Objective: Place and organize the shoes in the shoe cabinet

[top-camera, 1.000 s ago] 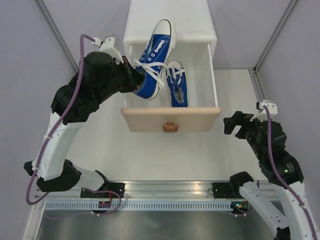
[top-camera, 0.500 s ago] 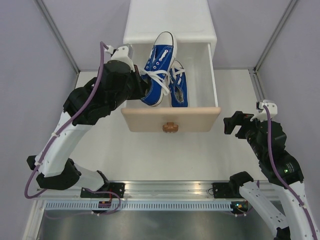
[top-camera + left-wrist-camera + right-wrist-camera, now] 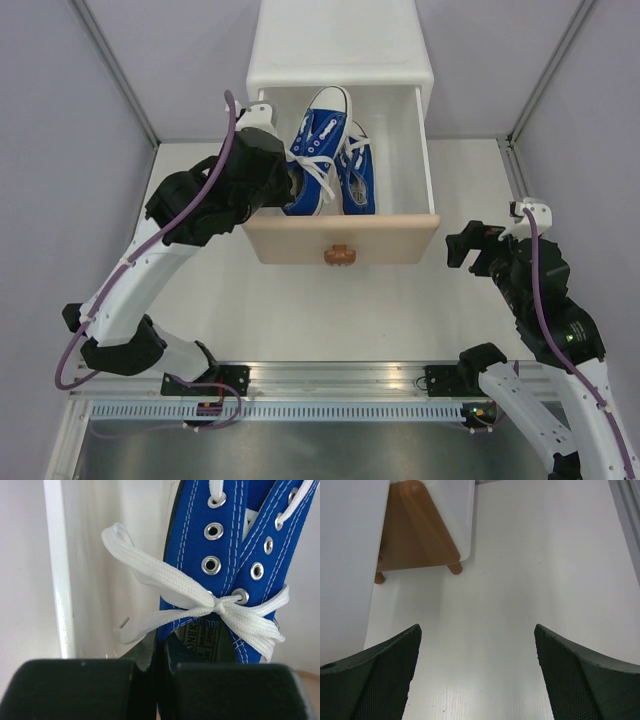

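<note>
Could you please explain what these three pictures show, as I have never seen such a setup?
This is a robot with two arms fixed at the near edge of a white table. The wide picture looks down from above; the other two come from a camera on each wrist. A cabinet stands on the table, its top drawer pulled open. The left gripper is shut on the heel end of a blue shoe in that drawer, beside a second blue shoe. The right gripper hangs open above the table, holding nothing.

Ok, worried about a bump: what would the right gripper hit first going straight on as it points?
Likely the bare table: the open right gripper aims only slightly down beside the shoe cabinet, whose brown foot sits left of that line. Depth is unclear.
</note>
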Motion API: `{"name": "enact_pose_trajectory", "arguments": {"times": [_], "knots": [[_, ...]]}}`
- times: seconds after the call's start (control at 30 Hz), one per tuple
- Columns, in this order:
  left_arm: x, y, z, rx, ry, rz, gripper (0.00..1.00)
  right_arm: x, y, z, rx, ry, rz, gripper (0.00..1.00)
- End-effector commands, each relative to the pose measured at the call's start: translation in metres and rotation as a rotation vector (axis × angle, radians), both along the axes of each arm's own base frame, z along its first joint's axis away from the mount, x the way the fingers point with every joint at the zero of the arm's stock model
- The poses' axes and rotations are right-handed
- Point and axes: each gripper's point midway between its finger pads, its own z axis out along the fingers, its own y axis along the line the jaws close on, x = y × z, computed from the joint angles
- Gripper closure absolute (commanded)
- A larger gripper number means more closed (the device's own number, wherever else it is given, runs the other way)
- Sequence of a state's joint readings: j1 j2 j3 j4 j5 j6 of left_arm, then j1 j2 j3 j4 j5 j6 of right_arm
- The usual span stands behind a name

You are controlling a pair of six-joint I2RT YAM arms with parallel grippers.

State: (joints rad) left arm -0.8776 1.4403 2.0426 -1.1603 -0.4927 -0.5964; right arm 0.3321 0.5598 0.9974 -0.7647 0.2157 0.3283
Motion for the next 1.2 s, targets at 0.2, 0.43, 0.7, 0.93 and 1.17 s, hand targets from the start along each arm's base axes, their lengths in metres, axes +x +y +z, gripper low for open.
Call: {"name": "enact_pose_trajectory", "arguments": {"times": [0.2,0.43,0.7,0.93,1.17], "knots": [[0.019,0.002,0.002,0.012,-0.016,0.116,0.98,0.005,0.000,0.010,-0.004,-0.020,-0.003,0.03],[0.025,-0.009,-0.008,0.007,0.023,0.137,0.98,0.006,0.001,0.012,-0.013,-0.016,-0.001,0.03],[0.035,0.002,-0.006,-0.039,0.007,0.288,0.98,0.009,0.005,0.017,-0.018,0.000,0.022,0.03],[0.041,0.013,-0.023,0.007,0.027,0.401,0.98,0.011,0.017,0.024,-0.009,0.030,0.077,0.03],[0.044,0.012,-0.040,0.064,0.066,0.425,0.98,0.011,0.022,0.028,-0.016,0.033,0.109,0.03]]}}
